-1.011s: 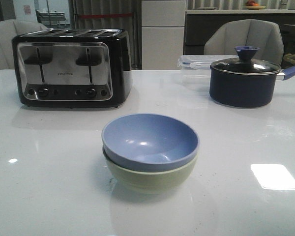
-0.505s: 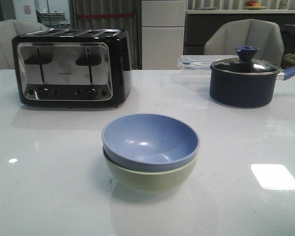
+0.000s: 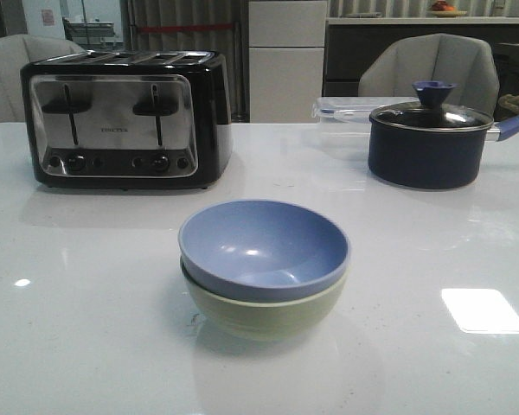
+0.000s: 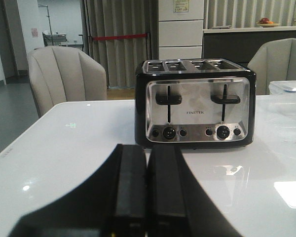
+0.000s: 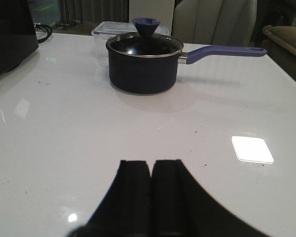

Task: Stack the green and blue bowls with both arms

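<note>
Bowls sit stacked near the middle of the glossy white bench (image 3: pixel 86 328): the round matte periwinkle-blue bowl (image 3: pixel 264 249) is nested upright inside the round pale sage-green bowl (image 3: pixel 264 313), whose rim and outer wall show below the blue rim. Neither gripper touches the stack, and neither wrist view shows the bowls, so the stack cannot be placed exactly against either gripper.

On the left side, the left gripper (image 4: pixel 147 192) hangs well above the bench with its two dark fingers pressed together, holding nothing. Straight ahead of it, well apart, stands the black and chrome four-slot toaster (image 4: pixel 195 106), its two levers and row of knobs facing the gripper. Beyond the toaster and to the left of it is a beige upholstered chair (image 4: pixel 64 79).

In the front view the toaster (image 3: pixel 125 117) stands left of and behind the stacked bowls, apart from them.

On the right side, the right gripper (image 5: pixel 152 192) is also closed on nothing, its fingers together over bare bench. Ahead of it, well apart, sits the dark navy saucepan (image 5: pixel 143 66) with a glass lid, a blue knob and a blue handle pointing right. Just behind the saucepan lies a clear plastic lidded container (image 5: pixel 108 29). A bright square reflection (image 5: pixel 252 149) lies on the bench, ahead and to the right of this gripper.
</note>
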Tool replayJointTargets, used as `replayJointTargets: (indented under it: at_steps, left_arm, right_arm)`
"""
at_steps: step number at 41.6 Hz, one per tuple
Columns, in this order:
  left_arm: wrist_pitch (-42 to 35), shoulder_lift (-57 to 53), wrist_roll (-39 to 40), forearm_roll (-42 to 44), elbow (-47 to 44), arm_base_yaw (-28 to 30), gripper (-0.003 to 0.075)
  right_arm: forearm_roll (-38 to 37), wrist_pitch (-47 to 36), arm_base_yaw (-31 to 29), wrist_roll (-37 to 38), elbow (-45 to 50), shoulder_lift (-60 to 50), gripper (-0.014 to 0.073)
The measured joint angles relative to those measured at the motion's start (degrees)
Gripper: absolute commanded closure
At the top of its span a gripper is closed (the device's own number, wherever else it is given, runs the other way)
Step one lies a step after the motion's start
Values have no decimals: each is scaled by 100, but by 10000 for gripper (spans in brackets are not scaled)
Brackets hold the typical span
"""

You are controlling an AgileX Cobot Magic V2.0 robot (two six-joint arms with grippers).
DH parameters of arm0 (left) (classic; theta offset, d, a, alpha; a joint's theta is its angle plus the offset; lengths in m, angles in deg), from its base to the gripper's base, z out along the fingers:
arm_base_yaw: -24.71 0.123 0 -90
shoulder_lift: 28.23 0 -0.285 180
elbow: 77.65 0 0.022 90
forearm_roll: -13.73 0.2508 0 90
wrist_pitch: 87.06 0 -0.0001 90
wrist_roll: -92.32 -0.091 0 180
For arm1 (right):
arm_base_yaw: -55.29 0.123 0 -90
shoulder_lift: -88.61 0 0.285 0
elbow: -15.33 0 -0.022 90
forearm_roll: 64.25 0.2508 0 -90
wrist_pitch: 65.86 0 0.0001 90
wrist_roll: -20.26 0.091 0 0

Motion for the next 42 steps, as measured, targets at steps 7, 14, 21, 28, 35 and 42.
replayJointTargets:
  at_steps: [7, 14, 21, 28, 35, 42]
  left_arm:
    - [0, 0, 0, 0, 0, 0, 627]
    - [0, 0, 0, 0, 0, 0, 627]
    - [0, 0, 0, 0, 0, 0, 627]
    - [0, 0, 0, 0, 0, 0, 627]
    - [0, 0, 0, -9, 0, 0, 627]
    - [0, 0, 0, -9, 0, 0, 627]
  right_arm:
    - [78, -584, 0, 0, 159, -13, 537]
    - [255, -931, 0, 0, 159, -13, 537]
    - [320, -985, 0, 0, 159, -13, 537]
    - [329, -997, 0, 0, 159, -13, 537]
    - [329, -1007, 0, 0, 159, -13, 537]
    - [329, -1007, 0, 0, 159, -13, 537]
